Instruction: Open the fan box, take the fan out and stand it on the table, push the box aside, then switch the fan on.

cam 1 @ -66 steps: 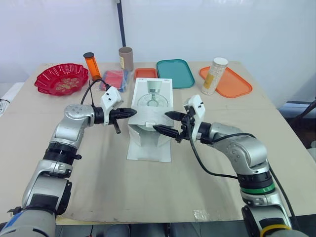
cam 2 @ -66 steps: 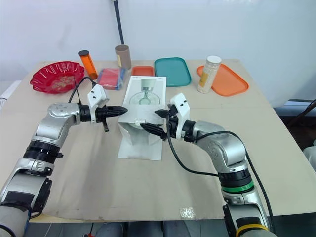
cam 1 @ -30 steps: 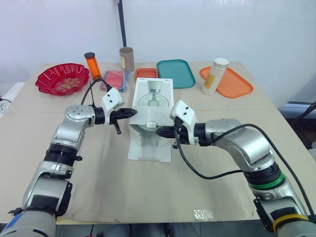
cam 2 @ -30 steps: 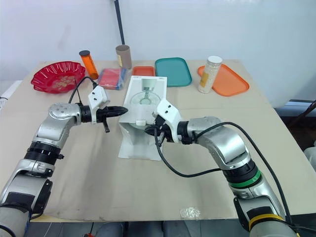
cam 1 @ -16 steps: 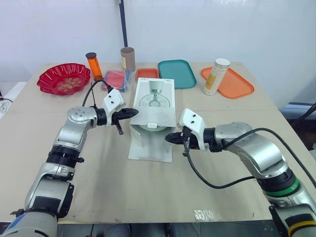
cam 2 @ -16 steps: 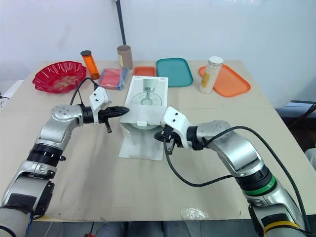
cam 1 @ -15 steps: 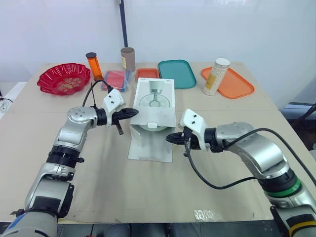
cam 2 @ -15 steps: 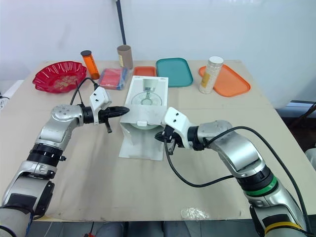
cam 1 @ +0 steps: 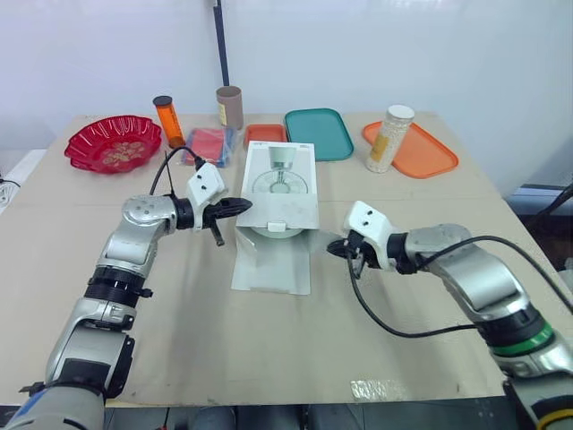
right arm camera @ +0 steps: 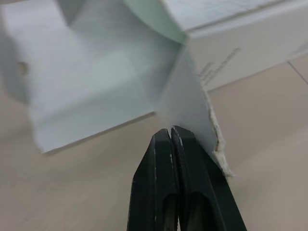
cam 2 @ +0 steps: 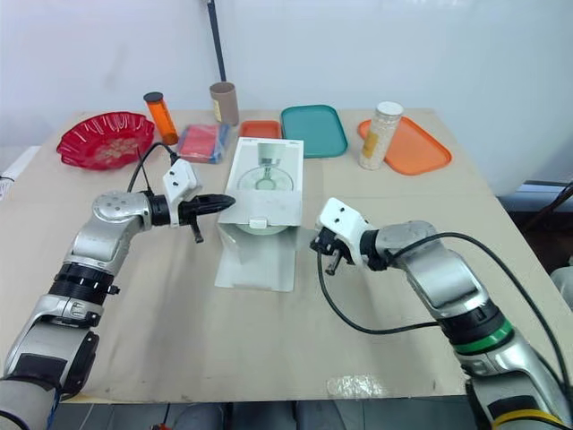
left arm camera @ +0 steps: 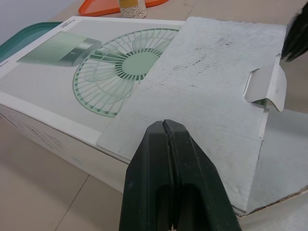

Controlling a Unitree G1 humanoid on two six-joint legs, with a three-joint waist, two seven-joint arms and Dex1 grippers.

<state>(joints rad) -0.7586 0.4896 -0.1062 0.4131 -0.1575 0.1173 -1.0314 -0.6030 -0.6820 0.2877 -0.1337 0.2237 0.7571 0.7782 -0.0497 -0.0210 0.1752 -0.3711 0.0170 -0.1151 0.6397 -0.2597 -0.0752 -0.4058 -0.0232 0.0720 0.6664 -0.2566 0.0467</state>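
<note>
From the head camera I see the fan box (cam 1: 279, 179) lying flat at mid-table (cam 1: 224, 349), printed face up; its near end is open, one flap (cam 1: 286, 208) folded back over the top and a long flap (cam 1: 271, 264) spread on the table towards me; of the fan itself I see only a pale green round edge inside. The left gripper (cam 1: 243, 205) hangs at the box's upper left edge, fingers pressed together and holding nothing; whether it touches the cardboard I cannot tell. The right gripper (cam 1: 333, 248) sits just right of the open end, fingertips at the box's side flap, likewise closed on nothing. Along the far edge, left to right: a red bowl (cam 1: 112, 143), an orange bottle (cam 1: 166, 119), a cardboard tube (cam 1: 230, 106), a teal tray (cam 1: 318, 133) and a jar (cam 1: 389, 139) at the edge of an orange tray (cam 1: 425, 152).

From the left wrist, the two fingers (left arm camera: 149, 159) meet with no gap, over the edge of the folded-back flap, whose tuck tab (left arm camera: 267, 84) curls up; the fan drawing (left arm camera: 120, 67) shows beyond.

From the right wrist, the fingers (right arm camera: 154, 163) are also closed tight and empty, pointing at a torn side flap (right arm camera: 195, 108) beside the box's opening.
</note>
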